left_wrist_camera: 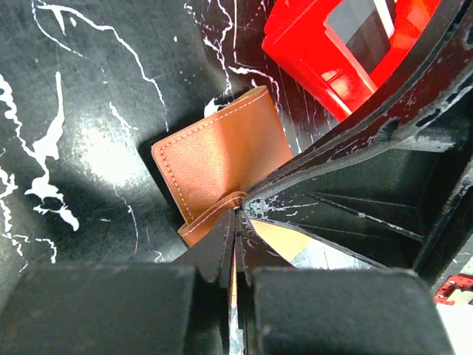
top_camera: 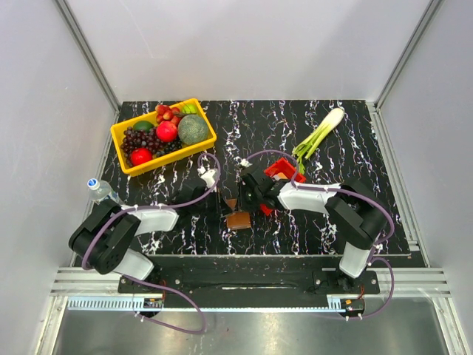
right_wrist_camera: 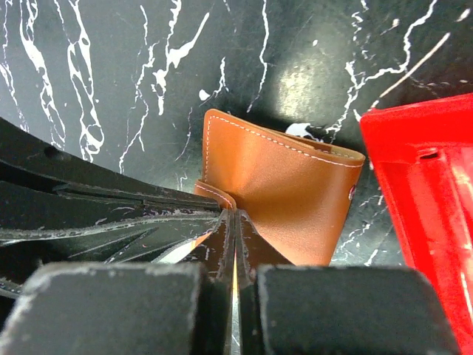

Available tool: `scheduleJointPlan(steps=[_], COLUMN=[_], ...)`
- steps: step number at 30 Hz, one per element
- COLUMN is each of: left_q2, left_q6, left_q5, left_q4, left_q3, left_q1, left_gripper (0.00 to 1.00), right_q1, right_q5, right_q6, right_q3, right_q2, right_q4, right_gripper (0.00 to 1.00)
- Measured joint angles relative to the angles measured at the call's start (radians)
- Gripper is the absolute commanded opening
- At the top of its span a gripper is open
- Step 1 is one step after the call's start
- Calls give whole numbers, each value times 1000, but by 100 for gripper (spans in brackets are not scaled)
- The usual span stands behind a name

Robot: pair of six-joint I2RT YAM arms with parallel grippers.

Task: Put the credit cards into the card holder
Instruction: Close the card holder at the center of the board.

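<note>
The brown leather card holder [left_wrist_camera: 222,151] [right_wrist_camera: 288,192] lies on the black marble mat [top_camera: 238,220], partly folded, with one flap curling up. My left gripper [left_wrist_camera: 238,214] is shut on the thin edge of an orange and silver credit card [left_wrist_camera: 292,244], its tips right at that flap. From the opposite side my right gripper [right_wrist_camera: 235,216] is shut on a thin card edge too, and the same orange and silver credit card [right_wrist_camera: 181,251] shows beside it. The two grippers meet just above the holder [top_camera: 235,198]. More cards [left_wrist_camera: 366,37] stand in the red bin [left_wrist_camera: 325,52].
The red bin [top_camera: 281,171] [right_wrist_camera: 429,185] sits just behind the right gripper. A yellow basket [top_camera: 122,137] of fruit stands at the back left, a green leek [top_camera: 318,133] lies at the back right, and a water bottle [top_camera: 100,188] stands by the left edge.
</note>
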Motion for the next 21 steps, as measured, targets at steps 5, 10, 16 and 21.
scheduleJointPlan(steps=[5, 10, 16, 21], left_q2=[16, 26, 32, 16], left_q6=[0, 11, 34, 35], left_q5=[-48, -73, -113, -144], left_q4=[-1, -48, -107, -122], left_q3=[20, 56, 97, 97], left_q1=[-27, -41, -67, -81], left_gripper=[0, 0, 0, 26], right_q1=[-6, -11, -12, -11], right_q5=[26, 40, 65, 70], right_q6=[0, 0, -1, -11], right_q3=[0, 18, 26, 21], right_q2=[-2, 17, 26, 16], right_q4=[-7, -20, -16, -10], right_gripper=[0, 0, 0, 11])
